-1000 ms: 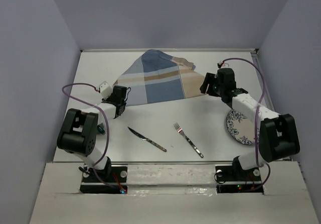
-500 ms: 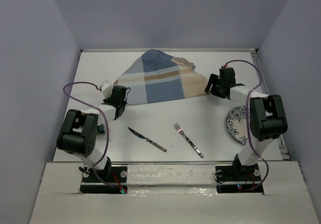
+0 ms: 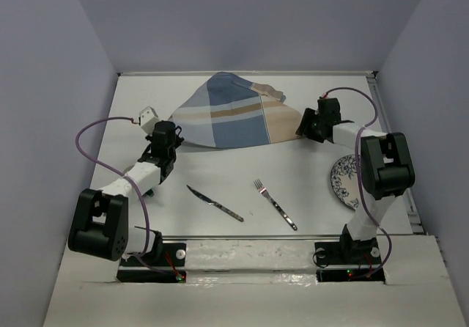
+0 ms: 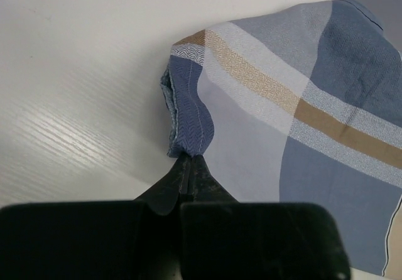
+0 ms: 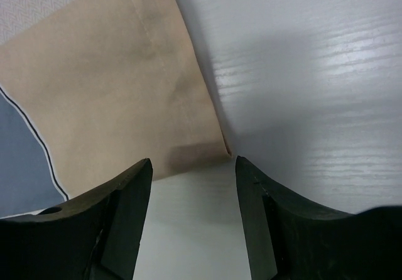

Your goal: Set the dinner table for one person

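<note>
A blue-and-tan striped cloth (image 3: 231, 114) lies spread at the back of the white dinner table (image 3: 220, 173). My left gripper (image 3: 170, 131) is shut on the cloth's left corner (image 4: 188, 139), which bunches up at the fingertips. My right gripper (image 3: 303, 130) is open just in front of the cloth's tan right corner (image 5: 188, 148), with the corner between and beyond the fingertips. A knife (image 3: 213, 203) and a fork (image 3: 275, 204) lie near the front. A blue-patterned plate (image 3: 346, 182) sits at the right, partly under the right arm.
Grey walls close in the table on the left, back and right. The arm bases and a white ledge (image 3: 242, 250) run along the near edge. Cables loop above both arms.
My left arm has swung out to the left and its gripper closed on the cloth's left corner and lifted it. My right gripper has shifted slightly along the cloth's right corner.
</note>
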{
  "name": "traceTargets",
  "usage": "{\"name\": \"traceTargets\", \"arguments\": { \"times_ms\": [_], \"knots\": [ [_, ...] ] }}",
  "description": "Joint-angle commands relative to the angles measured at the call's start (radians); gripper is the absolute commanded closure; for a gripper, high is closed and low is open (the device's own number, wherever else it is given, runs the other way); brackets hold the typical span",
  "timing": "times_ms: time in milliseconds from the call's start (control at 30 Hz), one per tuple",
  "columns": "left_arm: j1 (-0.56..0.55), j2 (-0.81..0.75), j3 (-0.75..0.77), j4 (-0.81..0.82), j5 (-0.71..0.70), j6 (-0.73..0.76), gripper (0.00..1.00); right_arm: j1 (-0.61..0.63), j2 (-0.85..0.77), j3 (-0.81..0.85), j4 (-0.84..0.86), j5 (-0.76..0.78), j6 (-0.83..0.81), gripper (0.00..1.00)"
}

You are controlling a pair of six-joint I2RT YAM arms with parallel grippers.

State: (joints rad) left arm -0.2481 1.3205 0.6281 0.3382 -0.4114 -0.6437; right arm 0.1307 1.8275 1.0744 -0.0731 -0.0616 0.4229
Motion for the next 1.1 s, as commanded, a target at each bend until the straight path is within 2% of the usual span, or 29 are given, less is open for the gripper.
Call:
{"name": "traceTargets", "arguments": {
  "times_ms": [0,167,267,333,500,533,600,800,867,1067],
  "knots": [
    [0.003,-0.026,-0.034,0.074,0.026,0.01,1.0,0.001,0.042,0.068,-0.017,0.042,-0.016,0.39],
    [0.003,-0.052,-0.051,0.096,0.054,-0.005,1.0,0.001,0.082,0.099,-0.039,0.043,-0.019,0.45],
    [0.003,-0.064,-0.053,0.107,0.051,-0.005,1.0,0.014,0.088,0.102,-0.053,0.057,-0.021,0.57],
    [0.004,-0.069,-0.047,0.114,0.052,-0.01,1.0,0.023,0.092,0.108,-0.062,0.088,-0.03,0.61],
    [0.003,-0.076,-0.041,0.14,0.069,-0.033,1.0,0.023,0.092,0.131,-0.085,0.085,-0.039,0.85],
    [0.003,-0.078,-0.041,0.146,0.069,-0.034,1.0,0.023,0.087,0.131,-0.082,0.071,-0.03,0.93],
    [0.003,-0.084,-0.034,0.15,0.074,-0.034,1.0,0.023,0.049,0.118,-0.051,0.03,-0.015,1.0],
    [0.003,-0.191,0.031,0.147,0.132,-0.025,1.0,0.023,-0.176,0.11,-0.01,0.029,-0.019,1.0],
    [0.003,-0.237,0.091,0.127,0.138,-0.017,1.0,0.023,-0.313,0.116,-0.014,0.051,-0.041,1.0],
    [0.003,-0.417,0.272,0.068,0.16,0.018,1.0,0.023,-0.584,0.229,-0.134,0.124,-0.098,1.0]
  ]
}}
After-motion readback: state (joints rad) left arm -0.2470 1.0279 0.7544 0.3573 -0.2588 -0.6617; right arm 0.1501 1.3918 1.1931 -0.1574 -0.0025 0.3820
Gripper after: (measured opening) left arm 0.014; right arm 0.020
